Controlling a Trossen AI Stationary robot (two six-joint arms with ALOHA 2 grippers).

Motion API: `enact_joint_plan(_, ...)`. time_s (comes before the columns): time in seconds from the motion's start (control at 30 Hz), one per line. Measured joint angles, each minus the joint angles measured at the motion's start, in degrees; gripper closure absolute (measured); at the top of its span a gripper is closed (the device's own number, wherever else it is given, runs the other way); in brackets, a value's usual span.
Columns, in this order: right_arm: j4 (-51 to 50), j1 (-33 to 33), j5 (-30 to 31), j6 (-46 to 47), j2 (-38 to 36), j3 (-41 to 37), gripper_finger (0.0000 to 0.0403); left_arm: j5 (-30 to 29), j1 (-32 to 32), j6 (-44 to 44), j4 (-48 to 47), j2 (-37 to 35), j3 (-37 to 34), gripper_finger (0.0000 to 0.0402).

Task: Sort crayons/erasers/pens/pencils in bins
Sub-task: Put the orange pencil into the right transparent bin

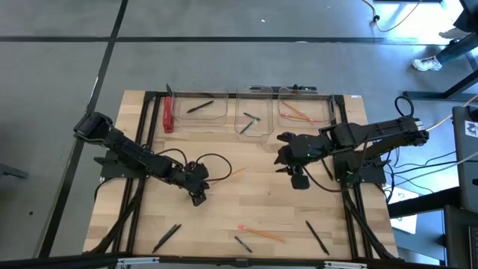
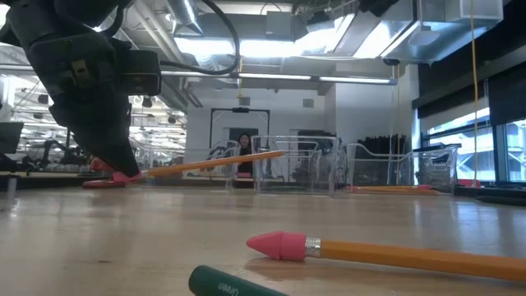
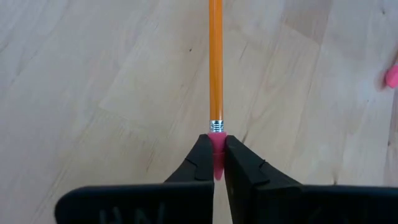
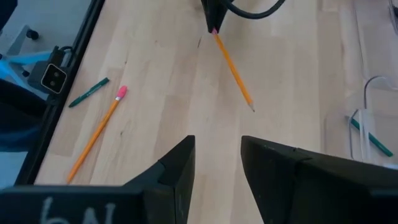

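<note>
- The left gripper [image 3: 214,163] was seen near the middle of the table, its fingers clamped on the pink eraser end of a pencil [image 3: 216,62], which pointed away from it toward the table's centre.
- In the low view, the pencil's shaft was seen tilted slightly upward, with the eraser end at the board or only just above it; contact could not be judged.
- The step was judged to be the carrying of this pencil to the right-hand bin [image 1: 306,110], where two orange pencils already lay.
- Because the hold was at the very end, it was judged that the pencil could swing or slip; a slow lift and a release low over the bin would be advisable.
- The right gripper [image 4: 217,163] was held above the right half of the table, its fingers apart and empty.
- The surface was pale wooden board [image 1: 254,187], edged by a black frame; another pencil [image 1: 261,232] was left lying near the front edge.
- Beyond the table, a bright hall with ceiling lights was shown, and a person stood far off.
</note>
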Motion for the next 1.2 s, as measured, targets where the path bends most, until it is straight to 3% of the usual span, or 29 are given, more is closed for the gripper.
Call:
enact_joint_plan(0.2,0.0,0.0,0.0,-3.2,0.0,0.0,0.0273,0.0,0.0,0.0,0.0,0.0,0.0,0.0398)
enact_joint_plan(0.43,0.0,0.0,0.0,-4.2,0.0,0.0,0.0321,0.0,0.0,0.0,0.0,0.0,0.0,0.0398)
enact_joint_plan(0.6,0.0,0.0,0.0,-3.1,0.0,0.0,0.0329,0.0,0.0,0.0,0.0,0.0,0.0,0.0398)
enact_joint_plan(0.8,-0.1,0.0,1.5,-1.5,0.8,0.0,0.0287,0.0,0.0,0.0,0.0,0.0,0.0,0.0398)
enact_joint_plan(1.0,0.1,0.0,4.2,-6.2,4.9,0.0,0.0232,0.0,0.0,0.0,0.0,0.0,0.0,0.0398)
enact_joint_plan(1.2,3.9,-0.1,5.0,-13.1,11.6,0.0,0.0220,0.0,0.0,0.0,0.0,0.0,0.0,0.0398)
